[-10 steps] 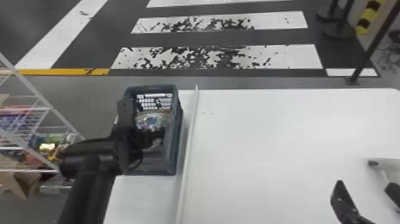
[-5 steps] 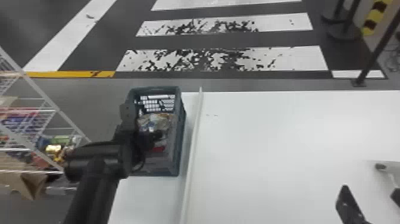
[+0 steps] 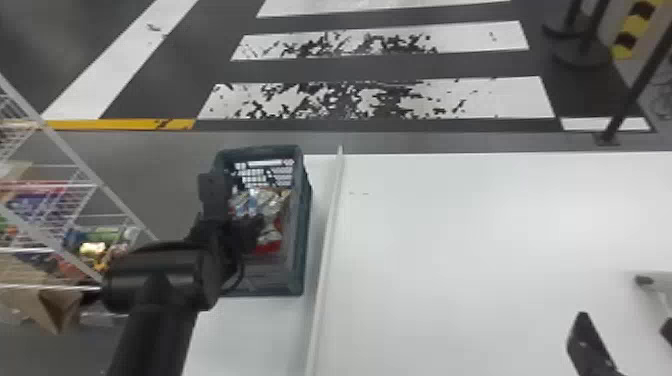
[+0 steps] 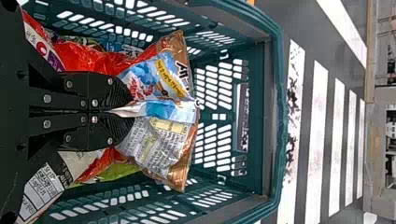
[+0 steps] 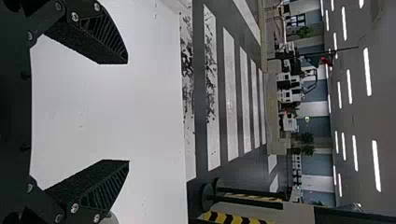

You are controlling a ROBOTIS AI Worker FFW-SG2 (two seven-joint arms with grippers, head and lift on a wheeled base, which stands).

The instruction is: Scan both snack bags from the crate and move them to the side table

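In the head view my left gripper (image 3: 252, 226) is down inside the dark green crate (image 3: 304, 225), on the left. The left wrist view has the left gripper (image 4: 125, 110) shut on the pinched edge of a snack bag (image 4: 161, 77), blue, silver and brown. Red packaging (image 4: 88, 58) and a white-and-red bag (image 4: 42, 193) lie around and behind the fingers, partly hidden. My right gripper (image 3: 625, 327) is at the lower right over the white table. Its fingers stand wide apart with nothing between them, as the right wrist view of the right gripper (image 5: 127, 112) confirms.
A white raised strip (image 3: 327, 240) runs along the white table (image 3: 450, 240) just right of the crate. A wire shelf with packaged goods (image 3: 100, 245) stands at the left. A pale object with a dark tip (image 3: 645, 281) is at the right edge.
The head view's scene has shifted slightly right. Within the crate, my left gripper's fingertips are slightly farther left, and more red packaging shows beside them. My right gripper looks the same, still open.
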